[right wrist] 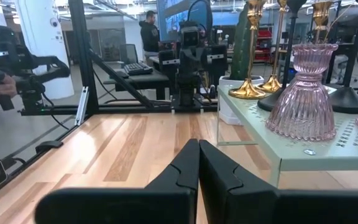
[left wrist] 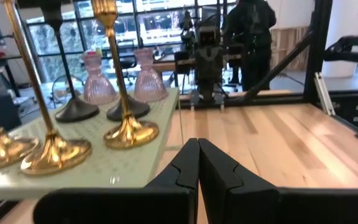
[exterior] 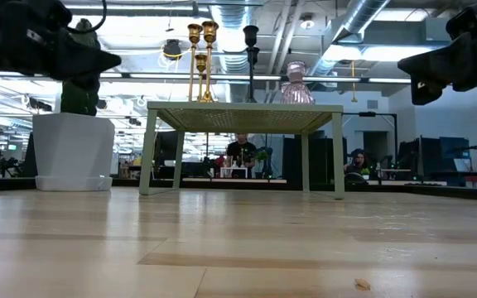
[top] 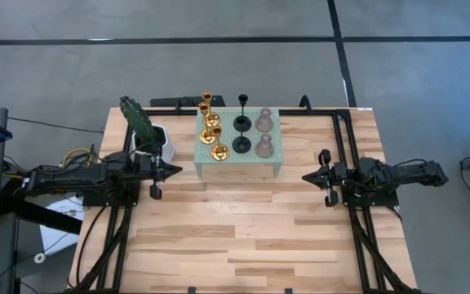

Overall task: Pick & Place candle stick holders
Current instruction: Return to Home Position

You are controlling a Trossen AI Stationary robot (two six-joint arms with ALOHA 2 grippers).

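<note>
Three gold candle stick holders [top: 210, 131], two black ones [top: 241, 135] and two pinkish-mauve ones [top: 263, 135] stand by their round bases on the pale green perforated stand [top: 239, 160] at the table's far middle. They also show in the left wrist view [left wrist: 126, 130] and the right wrist view [right wrist: 300, 93]. My left gripper [top: 176, 170] is shut and empty, just left of the stand's near left corner. My right gripper [top: 307, 176] is shut and empty, to the right of the stand.
A green cactus in a white pot [top: 145, 131] stands left of the stand, close behind my left arm. The wooden table [top: 243, 237] stretches toward the near edge. A black frame rail [top: 341, 114] runs along the far and right sides. People show in the room beyond.
</note>
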